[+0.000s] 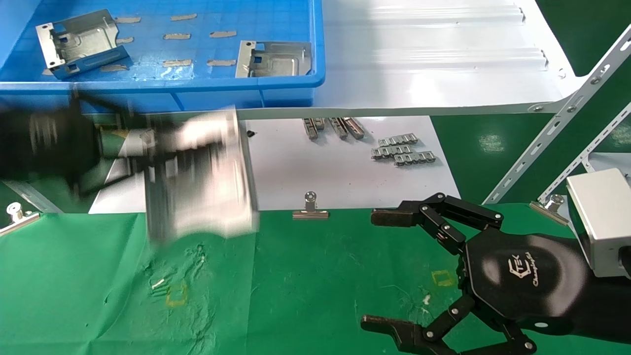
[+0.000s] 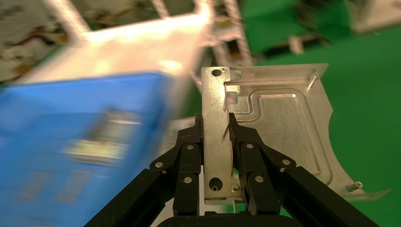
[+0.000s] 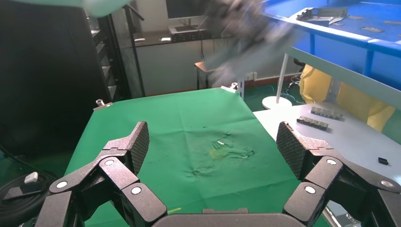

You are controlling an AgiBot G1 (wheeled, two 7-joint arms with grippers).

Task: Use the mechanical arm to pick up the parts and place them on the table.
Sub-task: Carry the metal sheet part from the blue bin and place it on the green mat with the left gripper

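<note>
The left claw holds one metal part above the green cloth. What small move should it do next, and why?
Probably lower the part onto the green table before releasing. The left claw is shut on its folded edge, and in the head view the part is over the cloth's far edge, not yet resting. The right claw is open at the side, out of the way.

Left gripper (image 2: pixel 216 142), at the left above the table (image 1: pixel 305 276), clamps a bracket (image 2: pixel 274 123) by one edge. Right gripper (image 1: pixel 389 268) hangs spread at the right. Behind, a bin (image 1: pixel 296 84) containing two brackets (image 1: pixel 79 42) (image 1: pixel 275 59) sits on the shelf (image 1: pixel 434 59).
</note>
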